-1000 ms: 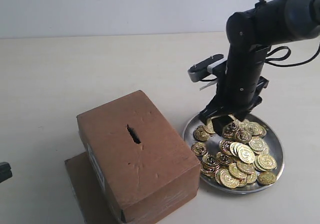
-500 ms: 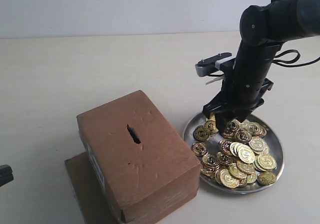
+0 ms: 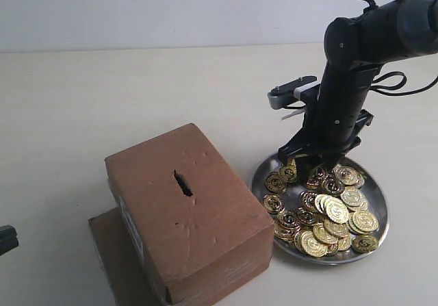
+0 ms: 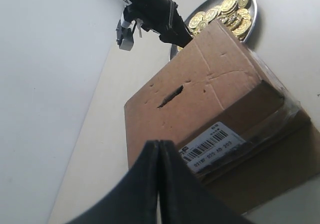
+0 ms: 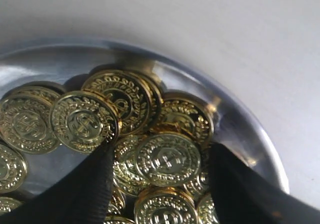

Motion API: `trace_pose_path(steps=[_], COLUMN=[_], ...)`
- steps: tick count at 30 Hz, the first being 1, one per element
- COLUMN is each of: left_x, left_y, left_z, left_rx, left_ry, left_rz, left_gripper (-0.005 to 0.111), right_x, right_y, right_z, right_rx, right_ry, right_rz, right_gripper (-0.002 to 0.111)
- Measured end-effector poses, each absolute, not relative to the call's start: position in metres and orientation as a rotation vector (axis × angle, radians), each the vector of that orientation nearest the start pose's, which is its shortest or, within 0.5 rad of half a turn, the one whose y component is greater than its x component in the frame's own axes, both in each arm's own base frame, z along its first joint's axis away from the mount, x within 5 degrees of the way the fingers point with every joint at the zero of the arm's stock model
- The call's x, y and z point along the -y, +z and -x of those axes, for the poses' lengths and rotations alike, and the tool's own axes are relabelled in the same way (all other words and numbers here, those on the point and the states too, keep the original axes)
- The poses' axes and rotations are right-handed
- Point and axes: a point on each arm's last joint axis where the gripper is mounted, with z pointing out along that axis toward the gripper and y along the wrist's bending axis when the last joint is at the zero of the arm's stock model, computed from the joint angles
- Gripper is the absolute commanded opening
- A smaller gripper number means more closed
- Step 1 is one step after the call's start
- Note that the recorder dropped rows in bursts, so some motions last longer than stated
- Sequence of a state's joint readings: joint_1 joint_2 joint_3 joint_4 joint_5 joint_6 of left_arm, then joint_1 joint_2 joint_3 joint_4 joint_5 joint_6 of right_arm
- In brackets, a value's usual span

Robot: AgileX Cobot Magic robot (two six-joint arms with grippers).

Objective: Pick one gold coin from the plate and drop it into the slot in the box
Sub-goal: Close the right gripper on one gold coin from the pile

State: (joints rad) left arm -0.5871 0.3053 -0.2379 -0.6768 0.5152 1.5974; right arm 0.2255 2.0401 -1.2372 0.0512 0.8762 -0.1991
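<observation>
Light over the counter (image 3: 137, 94) is soft and even in the exterior view, bright without glare; I make out only a thin, faint shadow just beside the plate (image 3: 382, 229). The gold coins (image 3: 332, 207) in the plate glint in small highlights. In the left wrist view the left pincer (image 4: 159, 184) is a dark, out-of-focus mass, and the pale surface around the plate washes out to near white. In the right wrist view the coins' embossing is sharp and the plate's rim carries bright streaks of reflection. There the right pincer (image 5: 162, 154) is black and soft-edged, and the counter beyond the plate blurs to flat grey.
</observation>
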Motion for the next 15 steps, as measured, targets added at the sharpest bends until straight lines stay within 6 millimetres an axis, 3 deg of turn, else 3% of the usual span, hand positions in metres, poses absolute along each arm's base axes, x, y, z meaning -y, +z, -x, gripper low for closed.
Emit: trace_pose_path(steps=[15], left_x=[0.0635], left_y=[0.2382], left_z=[-0.0446], left_rx=[-1.222], left_ry=[-0.044], left_rz=[-1.515], left_gripper=[0.000], right_x=[-0.0850], right_y=[0.1179], right_z=[-0.3547], right_rx=[-3.095], right_ry=[0.061], right_rz=[0.609], right_gripper=[0.050])
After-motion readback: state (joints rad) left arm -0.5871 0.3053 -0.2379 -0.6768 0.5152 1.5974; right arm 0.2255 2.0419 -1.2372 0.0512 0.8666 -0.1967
